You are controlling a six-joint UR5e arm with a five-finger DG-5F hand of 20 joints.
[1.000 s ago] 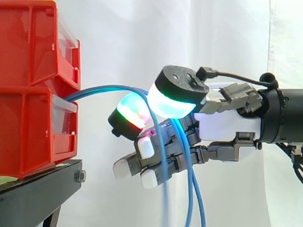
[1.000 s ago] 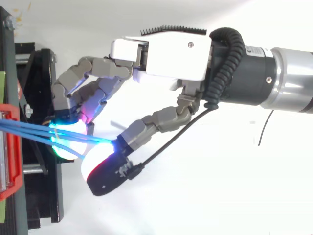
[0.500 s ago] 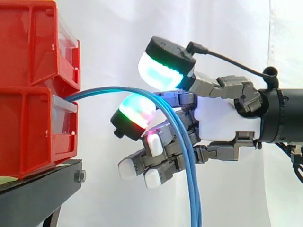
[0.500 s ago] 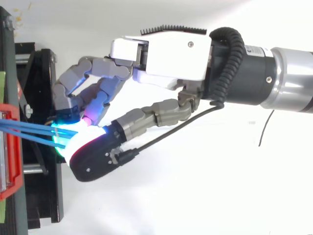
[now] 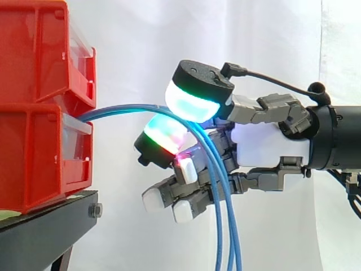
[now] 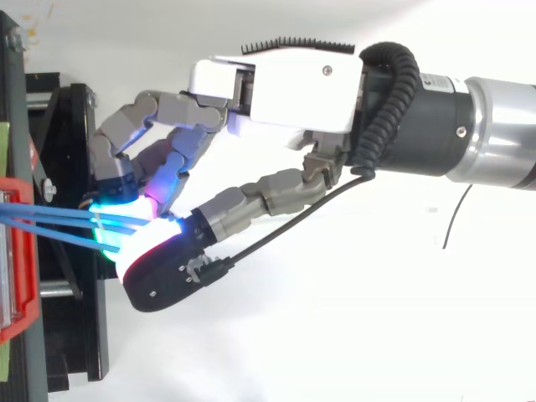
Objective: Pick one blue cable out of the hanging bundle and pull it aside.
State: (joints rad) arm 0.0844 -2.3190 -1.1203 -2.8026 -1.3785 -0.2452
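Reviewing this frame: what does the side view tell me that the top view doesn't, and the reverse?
Side view: the blue cables arch out of the lower red bin and hang down across the fingers. Top view: the strands converge toward the bin and fan apart at the robot hand. Both: the robot hand pinches the blue cables between its glowing pads.

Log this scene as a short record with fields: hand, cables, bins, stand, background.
hand: robot hand reaches in from the right in the side view, fingers curled round the cables
cables: thin blue cables leave the lower bin, arch rightward, pass between the glowing thumb pad above and a finger pad below, then hang down across the curled fingers
bins: two red plastic bins, stacked at the left
stand: black stand under the bins
background: white curtain
task state: cannot tell whether one cable is singled out
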